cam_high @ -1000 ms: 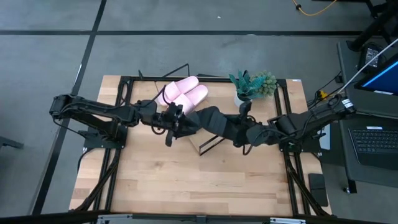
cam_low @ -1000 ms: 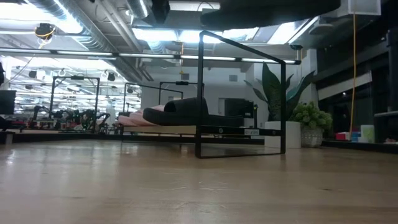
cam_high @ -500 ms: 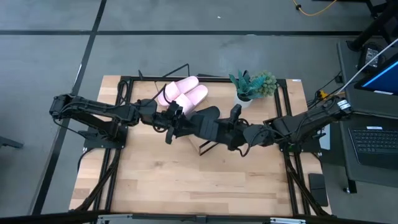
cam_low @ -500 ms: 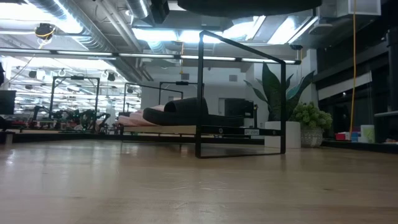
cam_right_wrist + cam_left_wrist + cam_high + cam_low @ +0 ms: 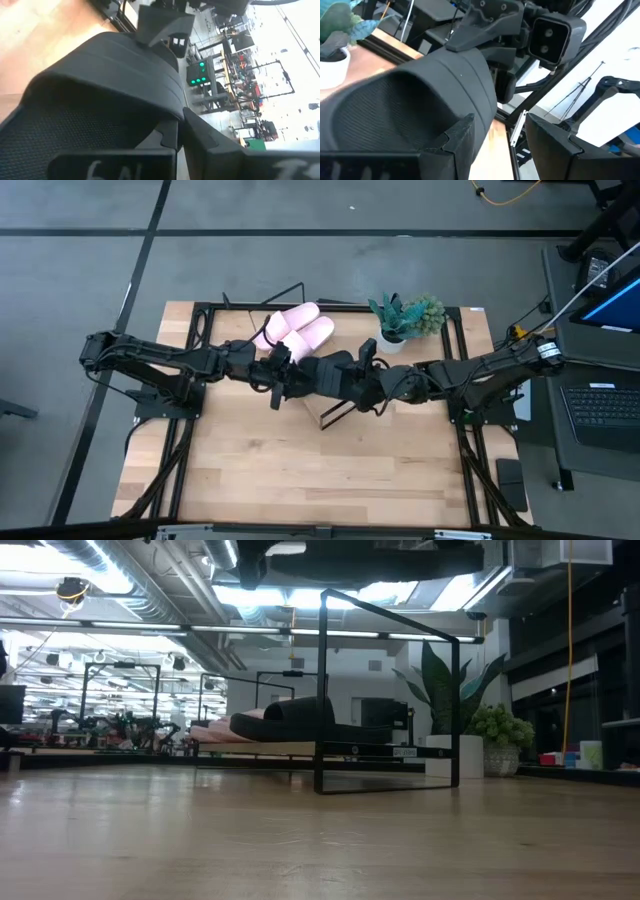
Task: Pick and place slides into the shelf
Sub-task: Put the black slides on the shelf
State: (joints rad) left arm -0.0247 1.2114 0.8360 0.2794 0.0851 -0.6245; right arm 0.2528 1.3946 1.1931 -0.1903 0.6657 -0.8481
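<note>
Two pale pink slides [image 5: 294, 327] lie side by side on the slanted shelf [image 5: 300, 748], toward its far left end in the high view. One black slide [image 5: 298, 718] rests on the shelf board just beside them, seen clearly in the low view. A second black slide [image 5: 335, 373] is in the air over the middle of the counter [image 5: 300, 470], between the two arms and above the shelf's black wire frame [image 5: 388, 700]. That makes four slides: two pink, two black.

The right gripper [image 5: 362, 383] reaches in from the right, its jaws clamped shut on the strap of the airborne black slide; the right wrist view shows the strap pinched between the dark fingers [image 5: 210, 145]. The left gripper [image 5: 281, 377] comes in from the left and sits at the other end of the same slide, its jaws partly open; in the left wrist view the slide fills the space beside them.

Two potted plants stand at the far edge of the counter, right of the shelf.
</note>
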